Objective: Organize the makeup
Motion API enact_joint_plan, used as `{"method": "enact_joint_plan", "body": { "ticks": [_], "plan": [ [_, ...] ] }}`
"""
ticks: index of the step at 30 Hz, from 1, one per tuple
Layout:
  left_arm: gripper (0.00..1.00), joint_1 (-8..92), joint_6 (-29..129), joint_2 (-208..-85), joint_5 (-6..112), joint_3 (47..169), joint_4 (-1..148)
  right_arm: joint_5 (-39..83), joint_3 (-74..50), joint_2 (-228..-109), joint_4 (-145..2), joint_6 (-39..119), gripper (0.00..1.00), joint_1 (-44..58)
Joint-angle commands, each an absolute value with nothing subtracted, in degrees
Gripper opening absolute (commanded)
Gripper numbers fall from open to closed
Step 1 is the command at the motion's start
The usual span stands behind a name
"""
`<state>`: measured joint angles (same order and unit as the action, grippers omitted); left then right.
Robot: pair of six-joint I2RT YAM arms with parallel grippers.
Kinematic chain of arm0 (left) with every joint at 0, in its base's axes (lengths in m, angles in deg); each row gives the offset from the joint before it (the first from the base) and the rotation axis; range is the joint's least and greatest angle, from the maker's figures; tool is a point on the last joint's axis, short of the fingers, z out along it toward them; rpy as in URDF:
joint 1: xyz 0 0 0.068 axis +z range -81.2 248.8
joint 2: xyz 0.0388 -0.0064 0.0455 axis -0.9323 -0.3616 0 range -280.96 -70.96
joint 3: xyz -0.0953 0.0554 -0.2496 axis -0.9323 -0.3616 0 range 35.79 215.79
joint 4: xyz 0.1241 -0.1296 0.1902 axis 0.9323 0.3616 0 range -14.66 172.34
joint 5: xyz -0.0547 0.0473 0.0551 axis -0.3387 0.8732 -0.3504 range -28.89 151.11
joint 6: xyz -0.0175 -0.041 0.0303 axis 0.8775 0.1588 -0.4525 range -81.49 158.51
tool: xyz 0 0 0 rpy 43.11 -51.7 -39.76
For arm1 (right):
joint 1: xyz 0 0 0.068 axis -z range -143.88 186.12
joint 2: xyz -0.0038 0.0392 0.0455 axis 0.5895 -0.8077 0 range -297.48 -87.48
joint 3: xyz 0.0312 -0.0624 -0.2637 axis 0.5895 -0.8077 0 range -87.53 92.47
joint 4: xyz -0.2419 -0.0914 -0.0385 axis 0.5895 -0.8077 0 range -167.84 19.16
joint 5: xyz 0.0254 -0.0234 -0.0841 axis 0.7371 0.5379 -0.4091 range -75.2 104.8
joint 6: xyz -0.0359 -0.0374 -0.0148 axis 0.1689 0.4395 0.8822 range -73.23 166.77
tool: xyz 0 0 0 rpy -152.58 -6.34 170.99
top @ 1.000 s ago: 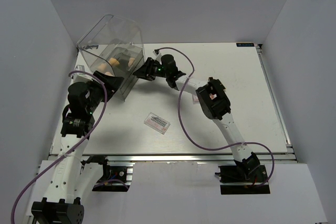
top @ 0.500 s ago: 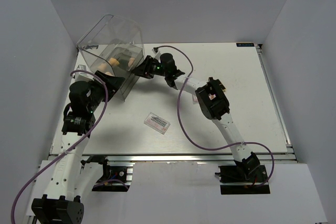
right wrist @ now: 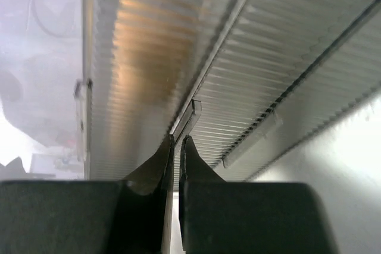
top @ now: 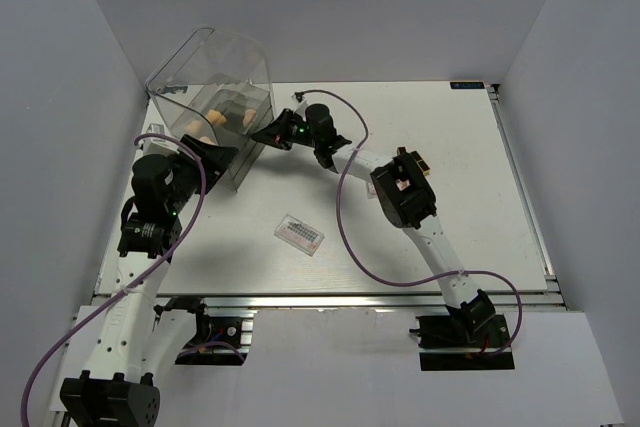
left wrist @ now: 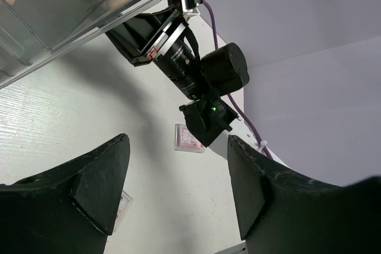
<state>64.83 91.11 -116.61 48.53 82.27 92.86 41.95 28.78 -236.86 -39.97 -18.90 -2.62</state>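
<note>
Table (top: 470,177): white. Both arm bases sit at its near edge.
Clear drawer box (top: 215,67): far-left corner of the table. It stands upright, with its ribbed plastic wall facing the right arm.
Right gripper (top: 266,136): reaches across to the box's right edge. In the wrist view the fingers are clenched on a thin clear rib of the box, with only a sliver between them.
Left gripper (left wrist: 178,176): just at the box's near-left side. Its jaws are released wide with nothing between them. Cannot tell whether it touches the box.
First palette (top: 300,234): flat on the table near centre, between the two arms and well apart from the box.
Second palette (left wrist: 188,140): pinkish, flat on the table beneath the right arm.
Sponges (top: 226,113): tan, lying inside the box. The count is unclear through the plastic.
</note>
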Motion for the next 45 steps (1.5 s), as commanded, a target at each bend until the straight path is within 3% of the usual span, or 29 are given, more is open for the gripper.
{"method": "enact_joint_plan", "body": {
  "ticks": [1,12,19,20,21,22,25,26,28,32,37,41,45],
  "plan": [
    [0.76,64.6,91.1,-116.3,47.6,81.8,91.6,41.5,23.6,-233.2,-34.2,-16.9,0.0,-2.3],
    [0.75,64.6,88.7,-115.7,43.2,78.7,91.2,45.6,-2.1,-219.5,-25.0,-16.1,0.0,3.0],
    [0.76,64.6,85.0,-116.8,40.5,78.6,93.1,49.6,-5.9,-217.1,-23.7,-13.4,0.0,4.2],
    [0.76,64.6,84.5,-116.9,39.9,78.6,94.0,50.1,-5.6,-217.3,-23.9,-13.2,0.04,4.2],
    [0.77,64.6,83.7,-117.1,39.5,78.6,94.6,51.7,-5.3,-217.6,-24.0,-13.1,0.15,4.3],
    [0.77,64.6,83.3,-117.1,38.6,78.6,95.9,52.9,-4.2,-217.6,-24.3,-12.8,0.36,4.5],
    [0.78,64.0,82.3,-117.1,38.0,78.1,99.0,57.0,-4.6,-215.9,-26.4,-9.9,0.59,5.1],
    [0.83,63.5,82.3,-117.2,38.4,77.9,99.9,57.6,-4.8,-215.2,-30.4,-6.4,0.63,5.6],
    [0.86,61.6,82.6,-117.5,39.4,77.4,102.0,59.4,-6.1,-212.2,-35.1,-2.2,0.7,6.4],
    [0.88,53.4,84.4,-118.3,47.5,76.7,103.7,59.2,-7.3,-206.1,-53.4,19.3,0.74,8.9],
    [0.91,40.9,93.0,-122.9,58.6,78.7,105.2,47.3,-9.7,-193.4,-81.5,44.6,0.89,9.9],
    [0.92,35.4,101.2,-130.9,67.8,82.8,109.3,32.0,-18.3,-181.5,-83.1,55.2,0.89,12.6],
    [0.94,30.1,110.4,-138.0,70.8,85.5,110.8,34.6,-18.0,-177.2,-90.5,57.1,0.89,19.1]
  ]
}}
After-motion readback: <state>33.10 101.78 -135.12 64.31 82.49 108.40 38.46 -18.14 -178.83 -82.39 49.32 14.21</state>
